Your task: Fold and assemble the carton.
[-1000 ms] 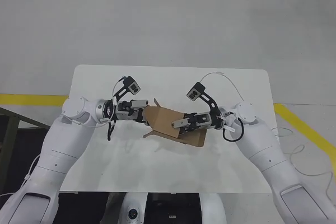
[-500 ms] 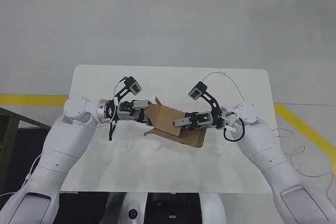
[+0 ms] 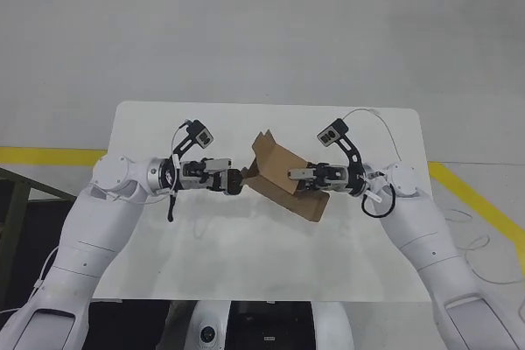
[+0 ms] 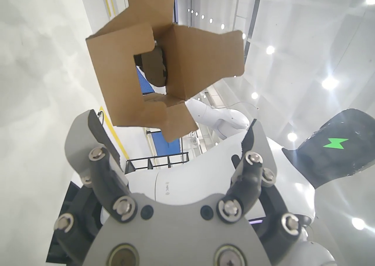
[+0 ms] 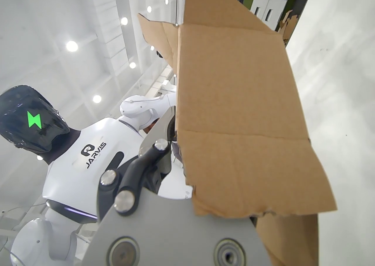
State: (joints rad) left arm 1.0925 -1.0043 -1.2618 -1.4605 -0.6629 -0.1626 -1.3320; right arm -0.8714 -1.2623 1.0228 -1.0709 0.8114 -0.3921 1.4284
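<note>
Left wrist view showed the left gripper (image 4: 172, 120) spread wide and empty, with the carton (image 4: 199, 59) just ahead of it, untouched. Over the white table (image 3: 157, 131), the right gripper (image 3: 299, 174) clamped the half-folded carton's wall.

Plain brown carton (image 3: 284, 179), white table (image 3: 245, 254), grey-and-black left pincer (image 4: 172, 123), yellow stripe (image 3: 35, 156) on pale grey floor (image 3: 245, 44)

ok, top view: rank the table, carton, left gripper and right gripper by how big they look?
1. table, by far the largest.
2. carton, clearly smaller than the table.
3. left gripper and right gripper: they look about alike, so no ranking between them.
</note>
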